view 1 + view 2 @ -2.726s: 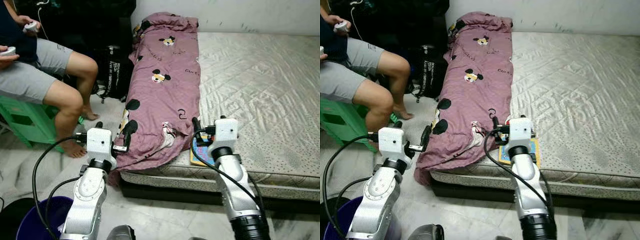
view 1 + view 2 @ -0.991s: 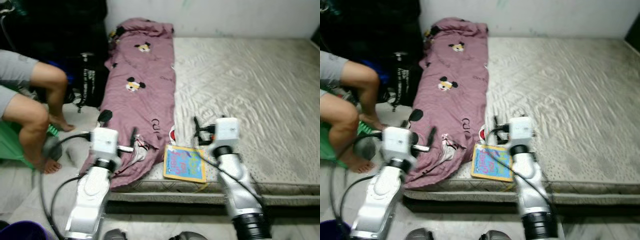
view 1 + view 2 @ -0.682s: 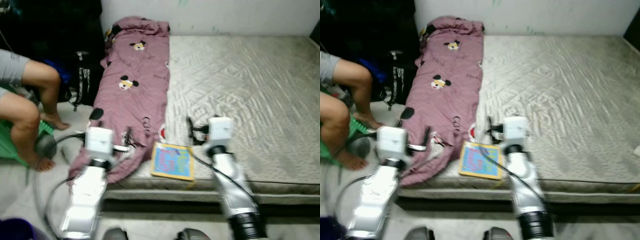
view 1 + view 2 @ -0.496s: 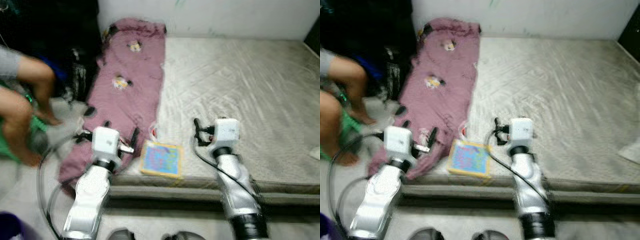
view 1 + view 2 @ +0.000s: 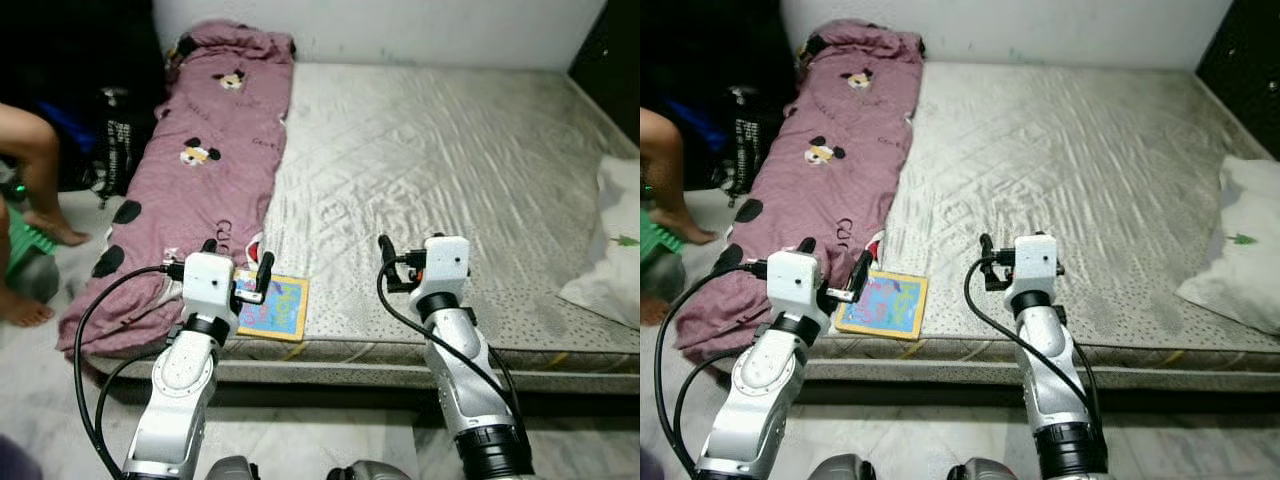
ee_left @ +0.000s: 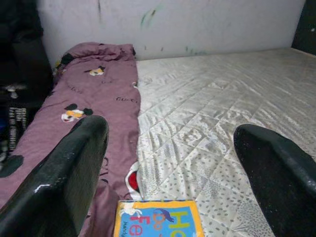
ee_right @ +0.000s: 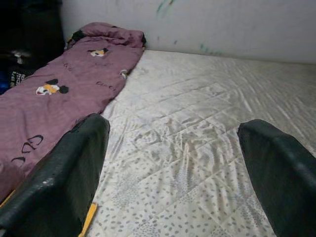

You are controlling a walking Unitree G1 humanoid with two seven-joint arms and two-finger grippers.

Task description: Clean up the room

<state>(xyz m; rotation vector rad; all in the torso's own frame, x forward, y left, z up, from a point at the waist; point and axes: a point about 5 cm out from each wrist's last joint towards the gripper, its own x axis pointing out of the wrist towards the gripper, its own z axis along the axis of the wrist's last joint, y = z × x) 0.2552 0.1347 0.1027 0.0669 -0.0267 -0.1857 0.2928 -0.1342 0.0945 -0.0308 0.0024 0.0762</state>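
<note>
My left gripper (image 5: pixel 238 267) hangs wide open and empty in front of the mattress's (image 5: pixel 450 170) front edge, well short of and high above the colourful book (image 5: pixel 271 307) lying near the front left corner (its cover partly hidden by my wrist). My right gripper (image 5: pixel 385 262) is spread wide too, holding nothing, in front of bare mattress by the same edge. The purple blanket (image 5: pixel 205 150) runs along the left edge, spilling off; a white pillow (image 5: pixel 612 250) sits at the right edge.
</note>
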